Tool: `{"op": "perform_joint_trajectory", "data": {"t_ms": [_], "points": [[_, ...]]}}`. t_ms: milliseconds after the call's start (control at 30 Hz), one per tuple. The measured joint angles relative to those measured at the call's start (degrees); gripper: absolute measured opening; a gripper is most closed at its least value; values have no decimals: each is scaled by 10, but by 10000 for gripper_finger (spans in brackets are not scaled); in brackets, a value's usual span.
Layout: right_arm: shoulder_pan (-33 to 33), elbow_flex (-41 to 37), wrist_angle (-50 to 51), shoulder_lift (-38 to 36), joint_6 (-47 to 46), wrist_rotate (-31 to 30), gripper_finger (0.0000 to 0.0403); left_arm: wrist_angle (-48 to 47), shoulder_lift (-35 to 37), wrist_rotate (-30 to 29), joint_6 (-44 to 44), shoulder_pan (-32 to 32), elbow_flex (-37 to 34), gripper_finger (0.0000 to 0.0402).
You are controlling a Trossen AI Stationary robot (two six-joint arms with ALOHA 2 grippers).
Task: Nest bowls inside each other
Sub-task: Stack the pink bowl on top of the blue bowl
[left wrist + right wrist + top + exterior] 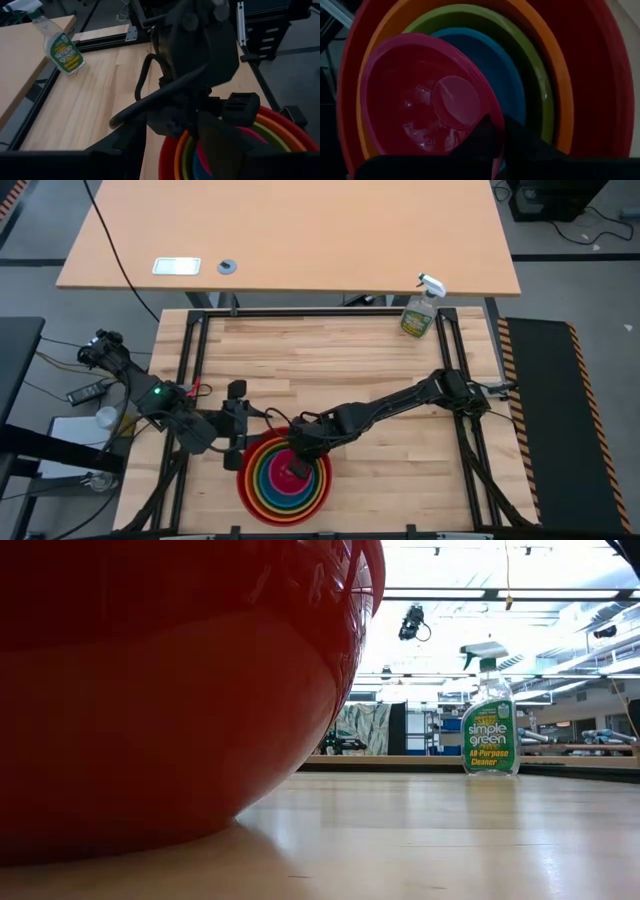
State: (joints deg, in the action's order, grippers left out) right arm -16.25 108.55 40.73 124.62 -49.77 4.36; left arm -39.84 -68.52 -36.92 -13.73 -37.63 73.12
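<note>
Red (250, 492), orange (560, 75), lime green (532, 65) and blue (502, 65) bowls sit nested near the table's front edge; the red one's wall (170, 690) fills the left half of the low view. My right gripper (298, 464) reaches down into the stack, shut on the magenta-pink bowl (430, 95), which lies tilted over the blue bowl. Whether it rests on the blue bowl, I cannot tell. My left gripper (238, 442) stands open just left of the red bowl's rim, holding nothing. My right gripper pinches the magenta-pink bowl's rim (492, 125), one finger inside the bowl and one outside. The fingers come slanting down from the table's right and far side. The bowl sits tilted in the hold, its hollow turned toward the wrist camera, within the blue bowl's opening.
A green-labelled spray bottle (418, 315) stands upright at the table's far right corner, also visible as the spray bottle (490, 730) across bare wood. A second wooden desk (300, 240) lies beyond the far edge. Black frame rails (190, 370) run along the sides.
</note>
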Motion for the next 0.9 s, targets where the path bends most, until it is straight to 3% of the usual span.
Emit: {"op": "perform_joint_trajectory", "data": {"t_ms": [333,467,900], "points": [[-2,-18,-29,0,24,-10,38,-1,7,1,0,-2,0,180],[-2,-42,-94,0,58,-22,38,-2,7,1,0,-2,0,180],[-2,-73,-90,0,52,-5,39,-16,7,1,-26,-6,0,180]]}}
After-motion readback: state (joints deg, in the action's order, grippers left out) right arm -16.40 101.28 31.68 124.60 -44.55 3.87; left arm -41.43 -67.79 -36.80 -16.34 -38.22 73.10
